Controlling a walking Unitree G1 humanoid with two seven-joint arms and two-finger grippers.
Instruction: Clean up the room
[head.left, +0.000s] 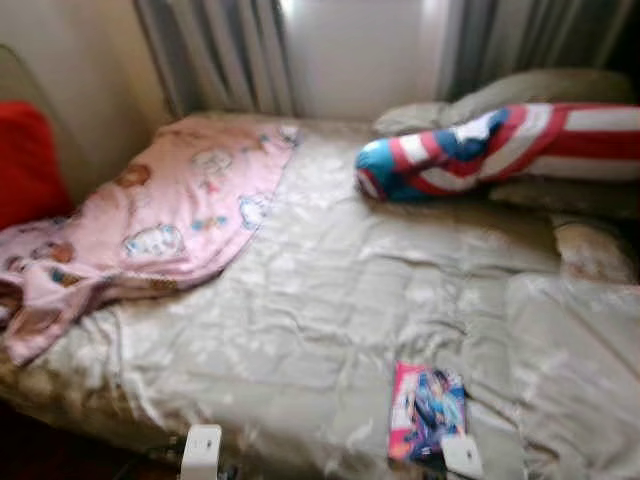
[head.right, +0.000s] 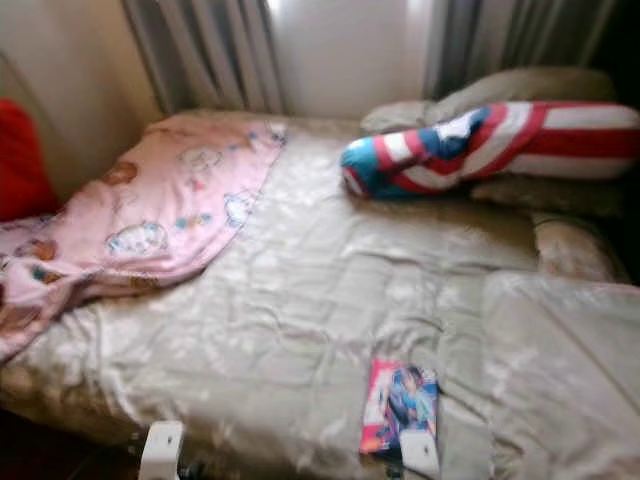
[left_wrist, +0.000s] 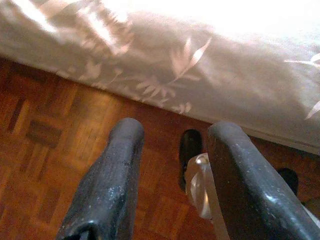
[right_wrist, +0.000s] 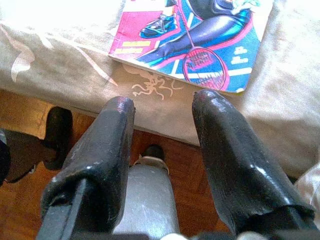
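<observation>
A colourful magazine (head.left: 427, 410) lies flat on the beige bedspread (head.left: 330, 300), close to the bed's front edge. In the right wrist view my right gripper (right_wrist: 162, 105) is open, its tips at the bed's edge just short of the magazine (right_wrist: 200, 35) and not touching it. My left gripper (left_wrist: 175, 130) is open and holds nothing, low beside the bed over the parquet floor (left_wrist: 50, 140). A rumpled pink blanket (head.left: 170, 215) covers the bed's left side. A red, white and blue bolster (head.left: 490, 150) lies at the far right.
Beige pillows (head.left: 540, 90) sit behind the bolster, and a folded cover (head.left: 580, 350) is at the right. A red cushion (head.left: 25, 160) leans against the left wall. Curtains (head.left: 215, 50) hang behind the bed.
</observation>
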